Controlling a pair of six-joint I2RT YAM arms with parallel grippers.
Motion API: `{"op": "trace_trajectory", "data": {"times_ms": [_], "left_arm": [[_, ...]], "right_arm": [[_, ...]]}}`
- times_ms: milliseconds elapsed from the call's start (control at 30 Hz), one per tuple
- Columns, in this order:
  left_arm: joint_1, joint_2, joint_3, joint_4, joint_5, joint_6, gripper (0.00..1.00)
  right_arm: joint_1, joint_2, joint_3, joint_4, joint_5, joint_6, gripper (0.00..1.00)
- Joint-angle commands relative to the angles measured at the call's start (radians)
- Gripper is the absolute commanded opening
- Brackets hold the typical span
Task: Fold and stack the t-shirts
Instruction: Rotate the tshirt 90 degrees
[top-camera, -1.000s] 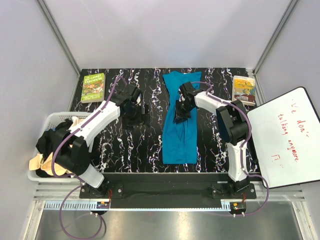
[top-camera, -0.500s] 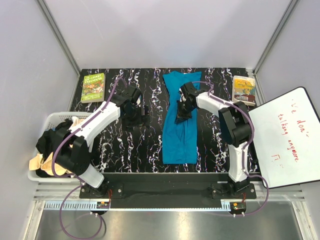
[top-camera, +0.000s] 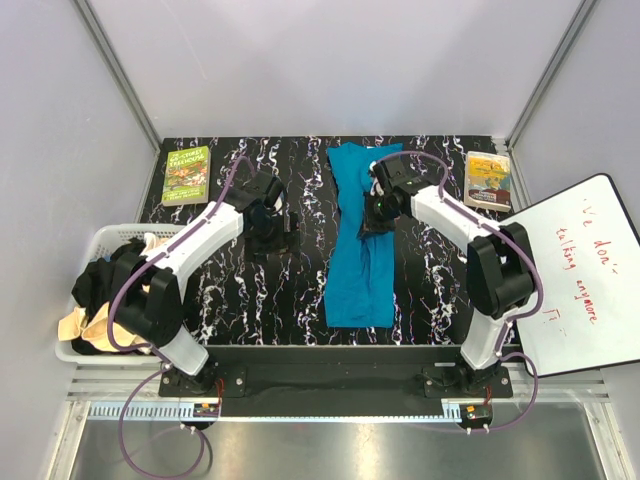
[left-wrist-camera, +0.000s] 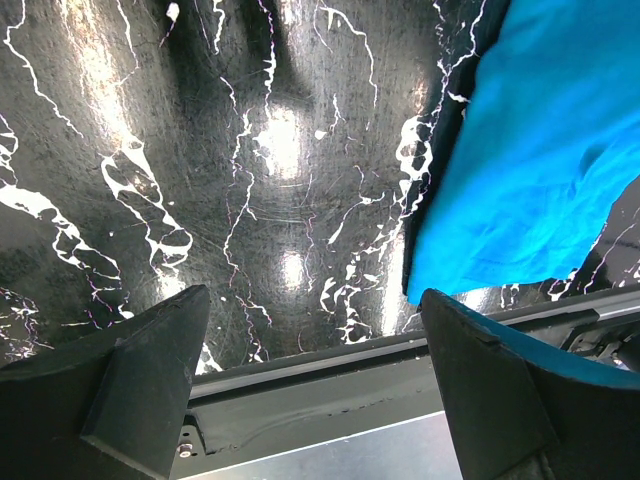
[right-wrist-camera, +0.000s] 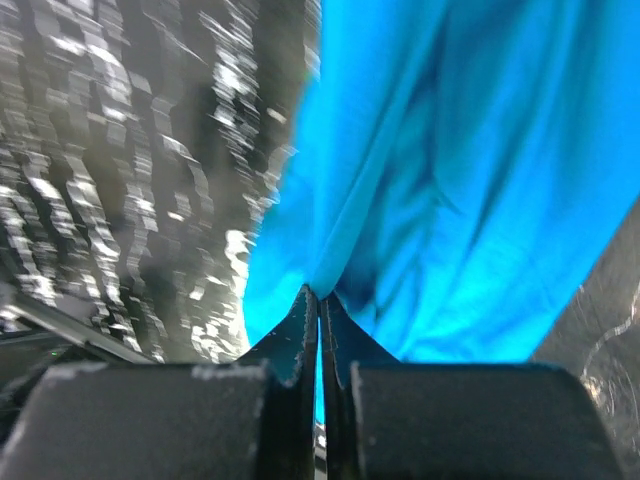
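Clenched at the right claw (right-wrist-camera: 318, 300) on a thin ridge of the teal t-shirt (right-wrist-camera: 450, 180), with barely a sliver of cloth between the tips. Tented up toward the pinch, then draped away below and to either side, down onto the tabletop (left-wrist-camera: 250, 180) as a long narrow strip reaching to the near edge.

Spread wide at the left claw (left-wrist-camera: 315, 340), grasping nothing, poised over bare marbled surface with the shirt's near corner just off to its right. Well away to that claw's left, heaped in a white basket (top-camera: 100, 240): the black t-shirt (top-camera: 100, 285) and cream t-shirts (top-camera: 85, 325), not yet folded.

Likely to slip free, judging by so slender a bite, if hauled quickly against the drag of the cloth. Could also bunch or twist rather than fold flat, with one point held and the far end unpinned. Safer with the idle claw brought in before any long sweep.
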Motion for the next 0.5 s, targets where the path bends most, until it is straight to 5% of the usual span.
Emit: {"op": "trace_trajectory", "data": {"times_ms": [0,133,233,400,467], "left_arm": [[0.000,0.008,0.041,0.026,0.017,0.016,0.91],[0.000,0.008,0.037,0.027,0.024,0.018,0.91],[-0.001,0.008,0.037,0.027,0.035,0.023,0.94],[-0.026,0.000,0.015,0.075,0.081,0.026,0.99],[-0.058,-0.014,-0.023,0.130,0.112,0.006,0.99]], "right_arm": [[-0.004,0.041,-0.045,-0.051,0.041,-0.009,0.00],[-0.004,0.104,-0.030,-0.101,0.079,-0.019,0.00],[-0.004,0.116,-0.010,-0.133,0.110,-0.032,0.09],[-0.004,-0.066,-0.054,-0.140,0.200,-0.043,0.68],[-0.009,-0.184,-0.111,-0.140,0.218,-0.029,0.79]]}}
